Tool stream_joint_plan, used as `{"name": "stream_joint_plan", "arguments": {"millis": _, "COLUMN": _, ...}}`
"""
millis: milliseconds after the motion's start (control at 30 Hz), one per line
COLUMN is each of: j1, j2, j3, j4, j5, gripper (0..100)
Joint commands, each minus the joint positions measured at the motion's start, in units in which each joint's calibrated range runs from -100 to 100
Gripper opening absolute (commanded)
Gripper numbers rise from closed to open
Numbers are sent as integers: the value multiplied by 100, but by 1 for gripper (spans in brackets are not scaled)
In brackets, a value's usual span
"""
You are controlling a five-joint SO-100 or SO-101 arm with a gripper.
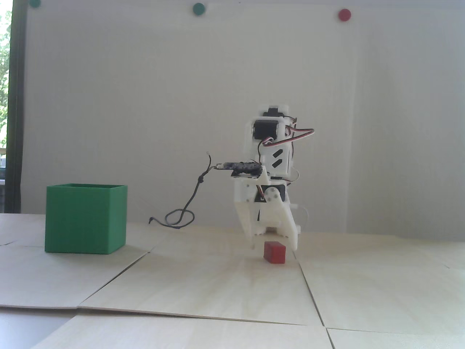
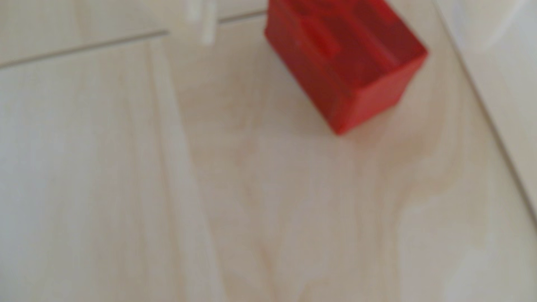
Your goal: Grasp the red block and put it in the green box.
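Red and matte, the red block [image 1: 274,252] sits flat on the pale wooden bench [image 1: 218,287], directly under the pincer [image 1: 273,245]. In the fixed view the white pincer points straight down, its two fingers standing apart: one thin fingertip [image 1: 252,244] hangs just off the block's left side, and the broader finger [image 1: 292,243] comes down just past its right side. The block lies in the gap between them, and neither finger can be seen pressing it, so the pincer is spread around the block and not pinching it.

The wrist view is blurred. It shows the red block [image 2: 345,61] close up in the upper right, resting on the bench [image 2: 232,188], with a pale fingertip [image 2: 207,20] at the top edge to the block's left and a white blur at the far upper right.

Well away from the pincer, off to its left in the fixed view, the green box [image 1: 85,219] stands upright on the bench with its open top upward. A dark cable [image 1: 189,203] trails from the arm above the pincer down to the bench between the pincer and the box.
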Motion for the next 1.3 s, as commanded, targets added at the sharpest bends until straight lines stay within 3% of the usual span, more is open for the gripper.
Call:
{"name": "stream_joint_plan", "arguments": {"millis": 0, "j1": -115, "j2": -114, "j3": -348, "j4": 41, "j5": -4, "gripper": 13}}
{"name": "stream_joint_plan", "arguments": {"millis": 467, "j1": -171, "j2": -114, "j3": -20, "j4": -18, "j5": -15, "gripper": 11}}
{"name": "stream_joint_plan", "arguments": {"millis": 600, "j1": -171, "j2": -114, "j3": -20, "j4": -18, "j5": -20, "gripper": 1}}
{"name": "stream_joint_plan", "arguments": {"millis": 900, "j1": -179, "j2": -209, "j3": -29, "j4": 49, "j5": -41, "gripper": 2}}
{"name": "stream_joint_plan", "arguments": {"millis": 1000, "j1": -155, "j2": -233, "j3": -127, "j4": 159, "j5": -369, "gripper": 2}}
{"name": "stream_joint_plan", "arguments": {"millis": 1267, "j1": -10, "j2": -912, "j3": -1750, "j4": 901, "j5": -691, "gripper": 2}}
